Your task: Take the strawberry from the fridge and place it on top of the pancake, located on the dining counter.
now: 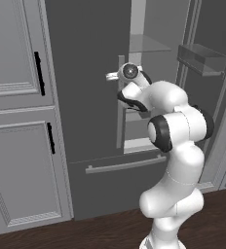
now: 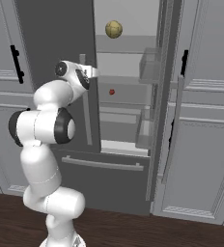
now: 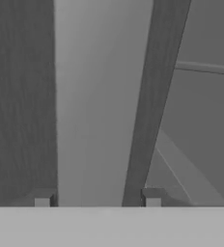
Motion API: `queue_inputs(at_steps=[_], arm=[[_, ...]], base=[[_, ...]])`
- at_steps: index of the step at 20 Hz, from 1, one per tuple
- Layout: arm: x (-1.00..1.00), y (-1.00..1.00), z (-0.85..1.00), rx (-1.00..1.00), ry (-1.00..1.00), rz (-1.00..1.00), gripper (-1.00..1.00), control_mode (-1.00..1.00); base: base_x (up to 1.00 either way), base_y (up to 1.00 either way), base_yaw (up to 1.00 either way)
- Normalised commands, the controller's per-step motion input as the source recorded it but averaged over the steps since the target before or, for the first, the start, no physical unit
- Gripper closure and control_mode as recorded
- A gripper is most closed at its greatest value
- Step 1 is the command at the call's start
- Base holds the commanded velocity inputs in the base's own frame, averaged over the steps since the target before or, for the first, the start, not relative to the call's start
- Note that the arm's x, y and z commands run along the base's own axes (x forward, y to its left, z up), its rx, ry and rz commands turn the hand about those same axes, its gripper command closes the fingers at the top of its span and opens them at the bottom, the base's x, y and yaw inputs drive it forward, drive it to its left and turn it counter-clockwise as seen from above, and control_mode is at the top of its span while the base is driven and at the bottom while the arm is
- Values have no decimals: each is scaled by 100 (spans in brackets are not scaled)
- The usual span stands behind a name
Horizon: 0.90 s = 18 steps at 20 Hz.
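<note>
Fridge with its right door swung open and its left door shut; the hand straddles the left door's vertical bar handle, fingertips either side, not visibly pressing it. The strawberry lies on a middle shelf, below the yellow-green fruit. Judged step: grasping the handle; centre the bar between the jaws, close squarely, then pull along the door's arc.
</note>
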Motion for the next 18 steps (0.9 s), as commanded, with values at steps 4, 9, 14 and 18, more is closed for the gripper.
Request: queue_inputs(at_steps=[4,9,14,18], arm=[[-16,3,-7,0,0,-3,100,-100],[-68,16,0,0,3,-13,100,-100],[-80,11,0,0,14,-16,100,-100],[-60,0,-3,5,30,-19,100,-100]], base=[[0,0,0],[0,0,0],[0,0,0],[0,0,0]])
